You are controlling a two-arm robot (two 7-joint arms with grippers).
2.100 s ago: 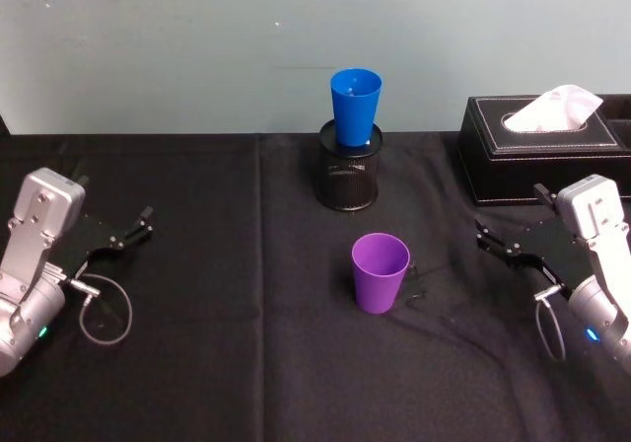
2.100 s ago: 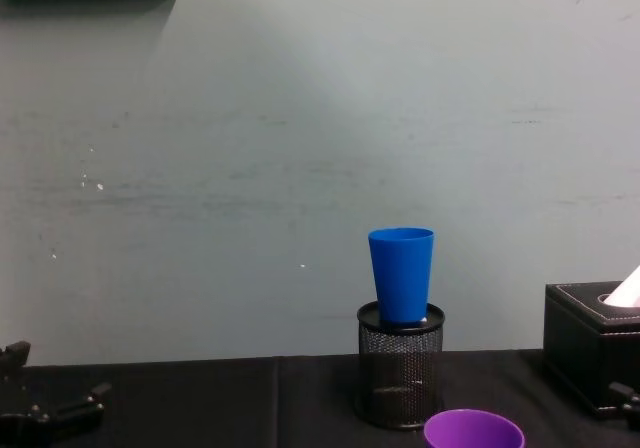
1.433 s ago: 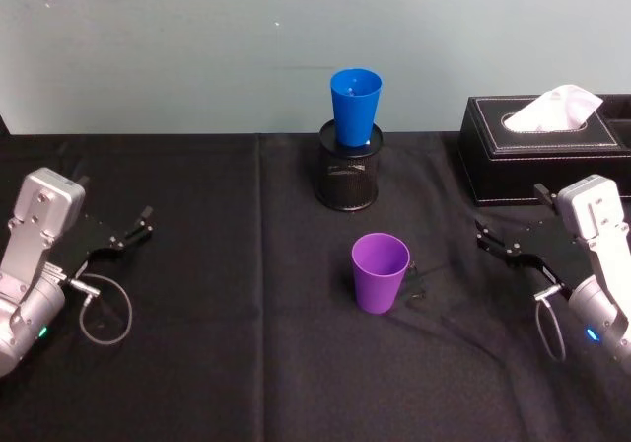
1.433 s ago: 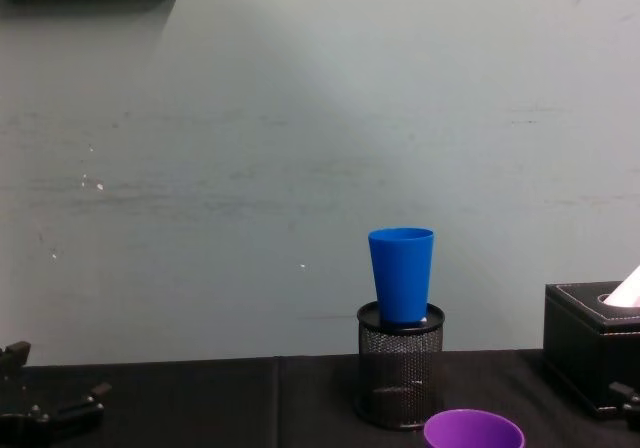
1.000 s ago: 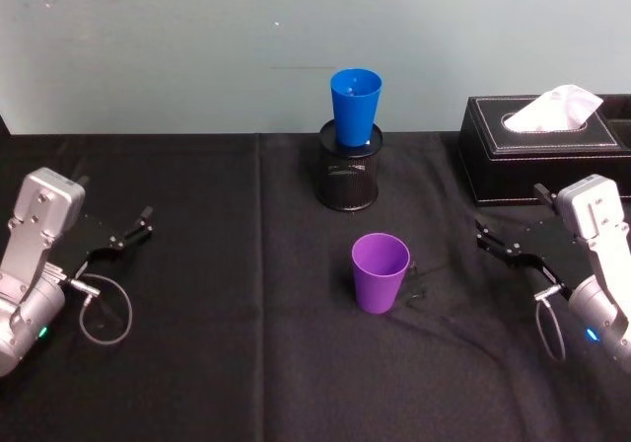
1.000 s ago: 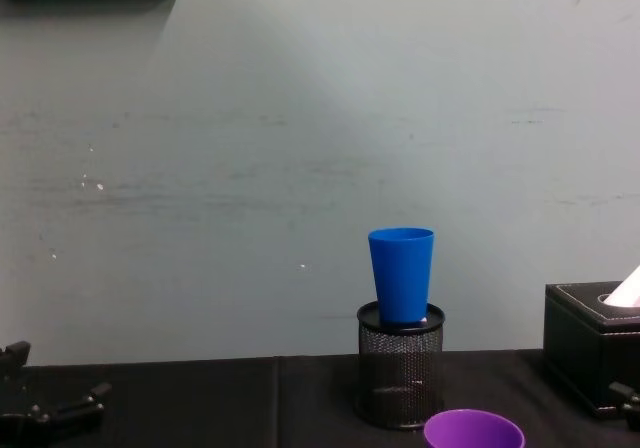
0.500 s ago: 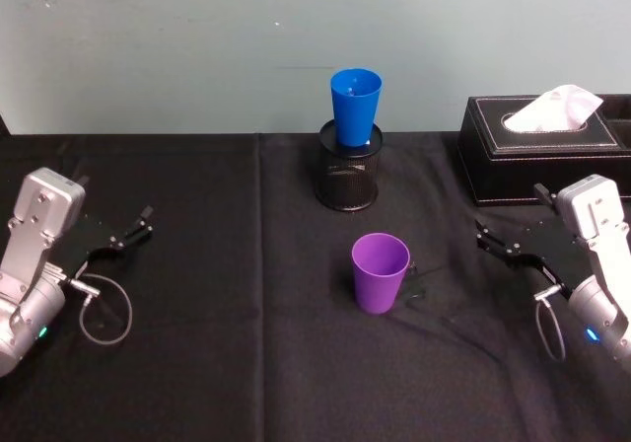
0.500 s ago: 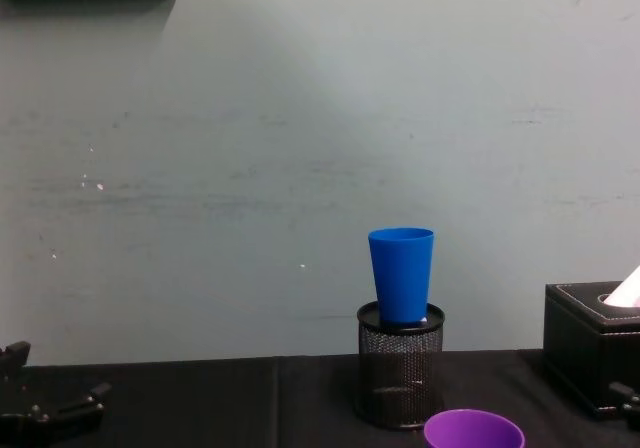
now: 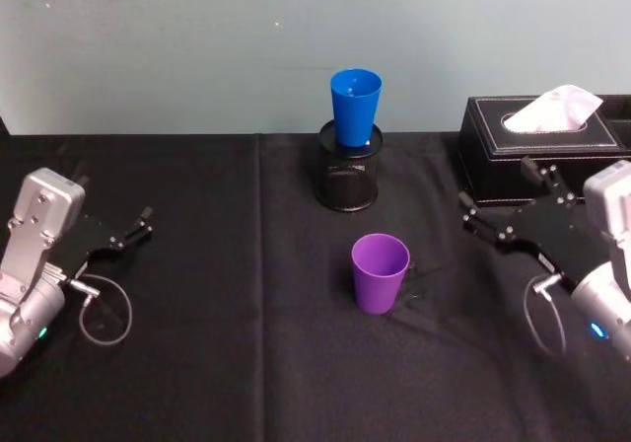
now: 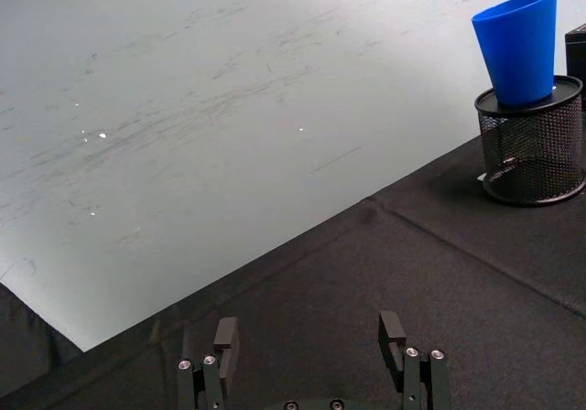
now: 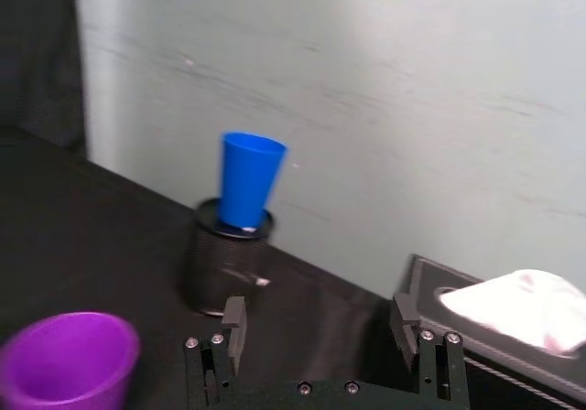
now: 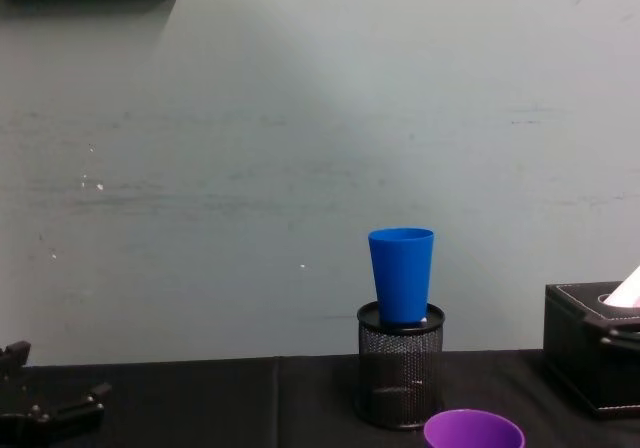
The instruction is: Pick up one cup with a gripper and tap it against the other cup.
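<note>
Right gripper point(image 9: 495, 191) has shifted inward toward the table centre since half a second ago; the left arm has not moved.

Head view: the right gripper's slim black fingers are spread apart and empty, in front of the black tissue box point(image 9: 542, 156), well right of the purple tapered plastic tumbler point(image 9: 381, 272). That tumbler stands upright, rim up, on the black tablecloth point(image 9: 246, 363). Behind it, the bright blue tapered plastic tumbler point(image 9: 355, 107) sits upright on top of the black wire-mesh pen holder point(image 9: 347, 178). Left gripper point(image 9: 113, 200) is parked near the left edge, fingers apart, holding nothing.

Left wrist view: fingers apart over bare cloth; blue tumbler on the holder far off.

Right wrist view: fingers apart; purple tumbler near, not touched.

Chest view: blue tumbler upright on the holder; the purple rim shows at the bottom edge.
</note>
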